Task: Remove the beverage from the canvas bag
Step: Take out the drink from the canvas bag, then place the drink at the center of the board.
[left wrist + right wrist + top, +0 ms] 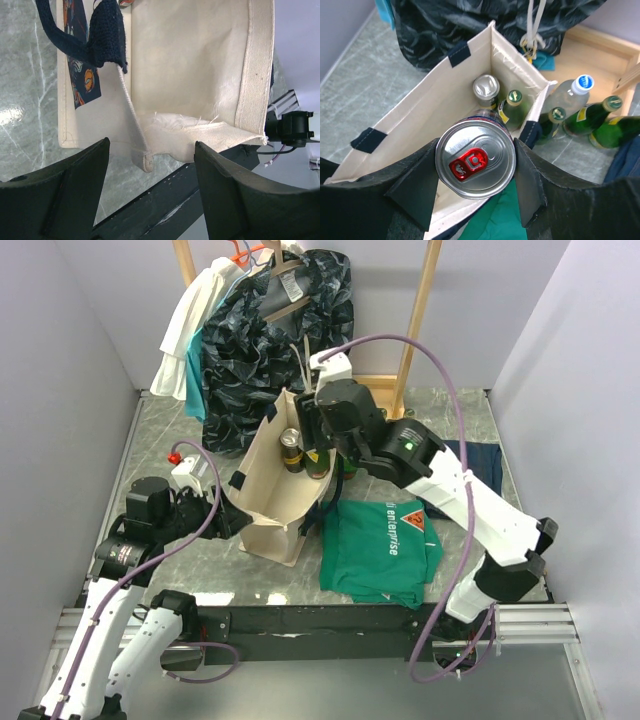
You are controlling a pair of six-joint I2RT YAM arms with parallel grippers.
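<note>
The cream canvas bag (268, 490) with navy straps stands open in the middle of the table. My right gripper (475, 159) is shut on a silver beverage can (475, 150) with a red tab, held upright over the bag's mouth (427, 102). A second can (486, 88) and a green bottle (511, 103) still stand inside the bag. My left gripper (151, 143) is open at the bag's near lower corner (190, 125); the fabric hangs just past its fingertips and is not pinched. From above, the right gripper (322, 445) sits at the bag's far rim and the left gripper (222, 516) at its left side.
Outside the bag to its right stand a clear bottle (574, 91) and green bottles (592, 117). A green T-shirt (382, 545) lies right of the bag, with a blue cloth (482, 462) beyond it. A dark patterned garment (272, 330) hangs on the wooden rack (420, 310) behind.
</note>
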